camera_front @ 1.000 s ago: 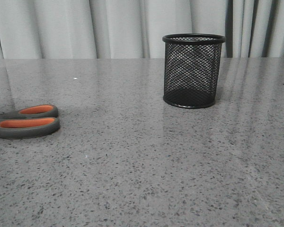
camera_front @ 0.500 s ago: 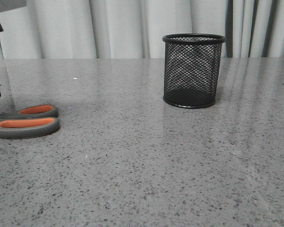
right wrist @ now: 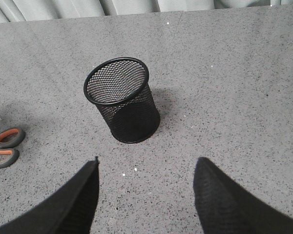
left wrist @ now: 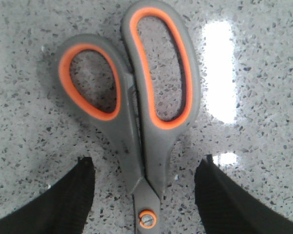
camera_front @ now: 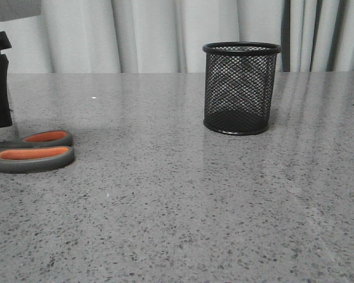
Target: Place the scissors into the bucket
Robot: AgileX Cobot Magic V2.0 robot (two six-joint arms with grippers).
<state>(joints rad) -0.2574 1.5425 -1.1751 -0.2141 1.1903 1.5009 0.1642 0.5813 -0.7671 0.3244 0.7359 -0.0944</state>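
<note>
Table top: grey speckled stone-look table (camera_front: 183, 200), smooth and polished, with a soft sheen and bright glare patches in the left wrist view.
Scissor handles: dark grey plastic scissors with orange-lined loops (left wrist: 136, 107), matt grey shell, smoother orange lining inside the finger loops.
Scissor pivot: small round metal screw set in an orange ring (left wrist: 147, 219), dull shine.
Cup: black wire-mesh cylindrical metal bucket (camera_front: 241, 88), open see-through mesh wall, solid smooth rim and base ring, satin black.
Gripper fingers: black left gripper fingers (left wrist: 63, 204), finely textured, matt, rubber-like.
Backdrop: pale grey pleated cloth curtain (camera_front: 147, 35), soft and matt.
</note>
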